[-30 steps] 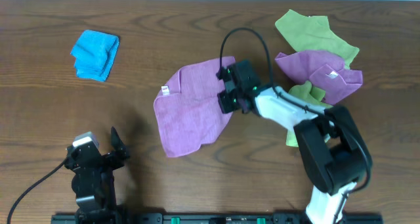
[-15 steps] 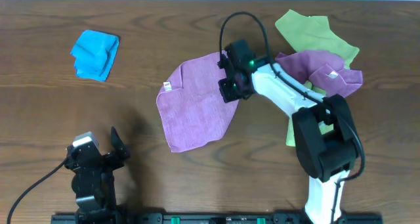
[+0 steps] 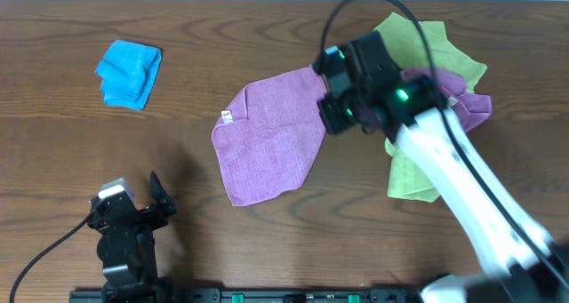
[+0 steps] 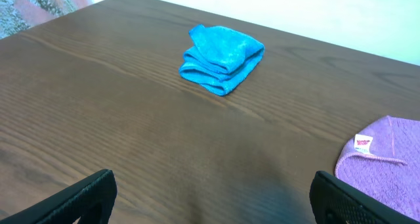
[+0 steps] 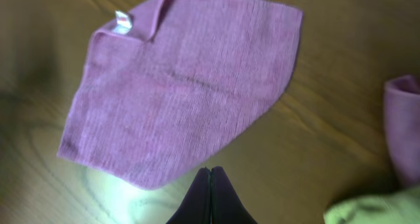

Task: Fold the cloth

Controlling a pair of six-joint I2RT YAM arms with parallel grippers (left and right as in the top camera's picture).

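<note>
A purple cloth [image 3: 267, 147] lies spread flat on the table's middle, with a white tag at its left corner; it also shows in the right wrist view [image 5: 184, 86] and its edge in the left wrist view [image 4: 387, 161]. My right gripper [image 3: 331, 99] is raised above the cloth's right corner; in its wrist view [image 5: 210, 175] the fingers are shut and empty, off the cloth's edge. My left gripper [image 3: 153, 201] rests at the table's front left, open and empty, its fingers wide apart [image 4: 210, 198].
A folded blue cloth [image 3: 130, 72] lies at the back left and shows in the left wrist view [image 4: 222, 56]. A pile of green [image 3: 418, 36] and purple [image 3: 440, 94] cloths sits at the back right, partly under my right arm.
My right gripper has lifted off the purple cloth and moved back and to the right. The cloth shifted slightly toward the back, then stayed. The left arm has not moved.
</note>
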